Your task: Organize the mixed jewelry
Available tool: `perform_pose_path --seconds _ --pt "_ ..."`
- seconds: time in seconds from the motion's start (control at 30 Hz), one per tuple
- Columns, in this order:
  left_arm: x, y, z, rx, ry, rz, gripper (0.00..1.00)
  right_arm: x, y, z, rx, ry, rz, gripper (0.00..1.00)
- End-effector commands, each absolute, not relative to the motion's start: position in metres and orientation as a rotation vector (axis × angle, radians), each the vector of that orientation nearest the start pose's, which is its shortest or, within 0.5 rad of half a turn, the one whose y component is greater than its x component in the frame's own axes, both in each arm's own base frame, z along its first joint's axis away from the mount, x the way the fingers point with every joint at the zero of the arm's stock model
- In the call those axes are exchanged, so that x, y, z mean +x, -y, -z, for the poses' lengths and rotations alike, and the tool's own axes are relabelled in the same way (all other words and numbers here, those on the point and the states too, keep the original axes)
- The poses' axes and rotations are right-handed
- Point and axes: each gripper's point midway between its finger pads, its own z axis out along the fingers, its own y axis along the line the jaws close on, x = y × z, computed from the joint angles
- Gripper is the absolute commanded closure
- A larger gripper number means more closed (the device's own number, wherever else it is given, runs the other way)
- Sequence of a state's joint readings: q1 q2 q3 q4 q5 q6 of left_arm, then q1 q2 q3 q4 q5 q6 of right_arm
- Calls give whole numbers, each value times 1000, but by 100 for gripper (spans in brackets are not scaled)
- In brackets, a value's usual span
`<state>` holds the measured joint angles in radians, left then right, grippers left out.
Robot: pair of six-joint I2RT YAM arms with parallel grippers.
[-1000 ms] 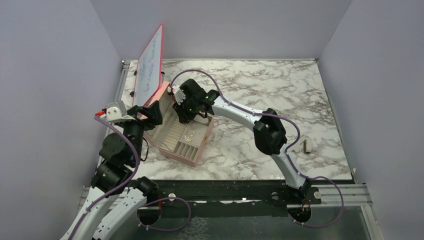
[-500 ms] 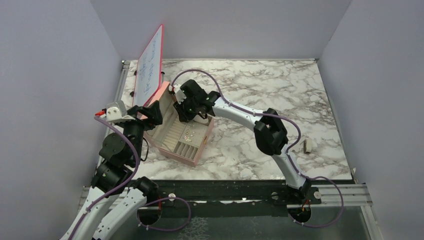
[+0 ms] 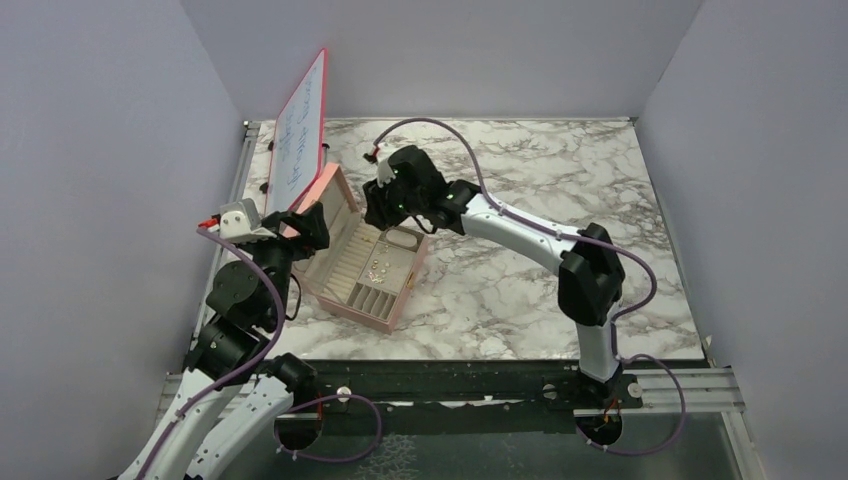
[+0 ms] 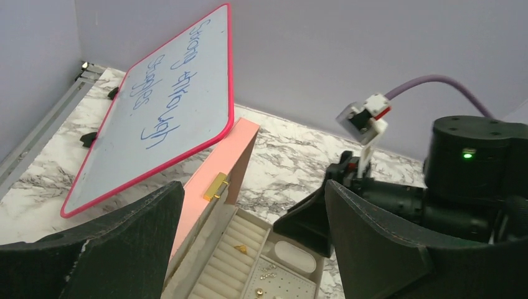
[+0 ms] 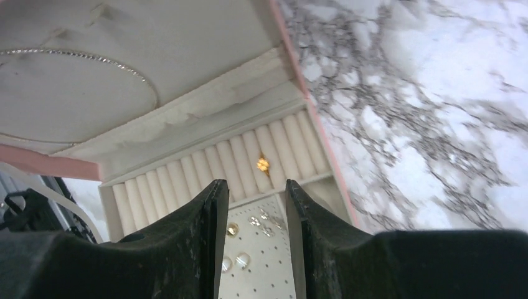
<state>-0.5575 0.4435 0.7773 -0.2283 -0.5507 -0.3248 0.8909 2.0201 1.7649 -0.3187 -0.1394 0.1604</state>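
The pink box lies open with its lid up. A gold ring sits in the beige ring rolls; it also shows in the left wrist view. A gold stud and small silvery pieces rest on the perforated pad, seen small in the top view. My right gripper hovers above the box's far end, jaws open a finger's width and empty. My left gripper is wide open and empty beside the lid.
A red-framed whiteboard with blue writing leans at the back left, just behind the box lid. Grey walls close in the marble table on three sides. The right arm's black finger hangs over the box's far end.
My right gripper has lifted out of the box and drawn back toward the far right. The box's inside is now uncovered. The left arm has hardly moved.
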Motion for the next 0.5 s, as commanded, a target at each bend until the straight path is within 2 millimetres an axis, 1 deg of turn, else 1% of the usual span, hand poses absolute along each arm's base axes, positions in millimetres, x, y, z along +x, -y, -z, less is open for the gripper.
perform_pose_path --seconds 0.0,0.1,0.17,0.23,0.37,0.4,0.43,0.47 --pt "239 60 -341 -254 -1485 335 16 367 -423 -213 -566 -2032 -635 56" --pt "241 72 -337 -205 -1510 367 15 375 -375 -213 -383 -2065 -519 56" --pt "242 83 -334 -148 -1532 393 14 377 -337 -207 -258 -2095 -445 55" --pt "243 97 -331 -80 -1561 430 12 378 -296 -194 -130 -2141 -370 55" --pt "247 126 -320 39 -1622 507 6 371 -201 -153 164 -2279 -164 55" --pt "248 131 -318 59 -1634 520 5 368 -179 -145 237 -2303 -122 55" --pt "251 137 -314 77 -1650 530 3 362 -157 -132 305 -2329 -72 55" --pt "252 142 -312 91 -1662 543 2 356 -139 -124 368 -2345 -36 55"
